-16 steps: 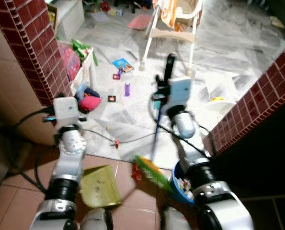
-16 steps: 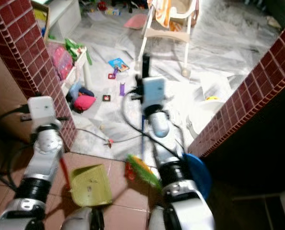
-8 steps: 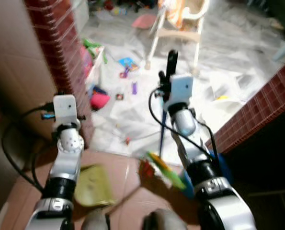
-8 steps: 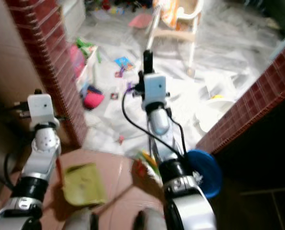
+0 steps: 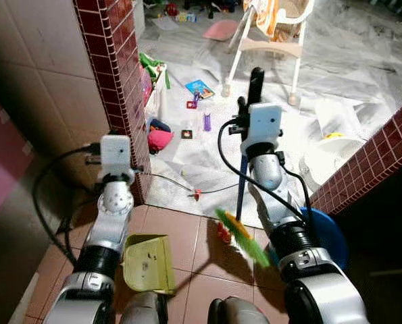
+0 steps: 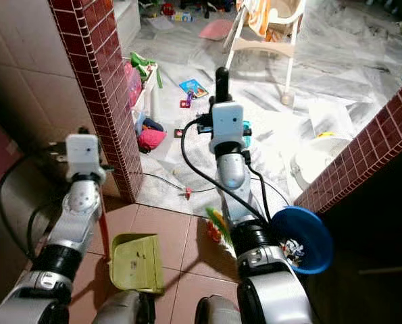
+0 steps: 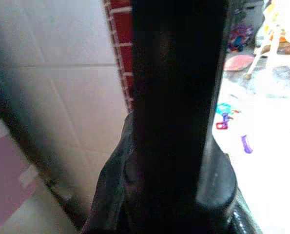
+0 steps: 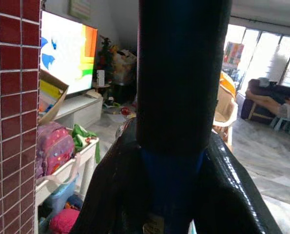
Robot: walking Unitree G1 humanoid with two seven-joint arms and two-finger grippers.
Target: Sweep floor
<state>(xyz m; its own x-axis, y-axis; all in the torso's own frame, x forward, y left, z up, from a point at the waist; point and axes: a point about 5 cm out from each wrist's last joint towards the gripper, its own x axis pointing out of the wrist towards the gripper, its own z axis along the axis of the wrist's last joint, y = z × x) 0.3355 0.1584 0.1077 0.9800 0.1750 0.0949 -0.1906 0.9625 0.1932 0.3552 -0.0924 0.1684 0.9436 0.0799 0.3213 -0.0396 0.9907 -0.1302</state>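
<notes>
A yellow-green dustpan (image 5: 146, 263) rests on the brown tiles below my left arm, its red handle (image 6: 103, 233) rising toward my left gripper (image 5: 111, 160), which is shut on the black grip (image 7: 176, 73). My right gripper (image 5: 245, 125) is shut on the broom's blue stick (image 5: 242, 189), with the black top end (image 5: 256, 77) poking up above it. The green, yellow and red broom head (image 5: 242, 237) hangs tilted over the tiles near the step to the white floor, right of the dustpan.
A red brick pillar (image 5: 113, 67) stands close on the left and a brick wall (image 5: 383, 155) on the right. A blue bin (image 6: 303, 240) with scraps sits by my right side. Toys (image 5: 199, 88), a cable (image 5: 173, 182) and a high chair (image 5: 271, 37) crowd the white floor ahead.
The whole view has shifted and sharpened as the camera moved; the pillar now stands nearer the middle. Both grippers keep the same hold, and broom and dustpan keep their places under the arms.
</notes>
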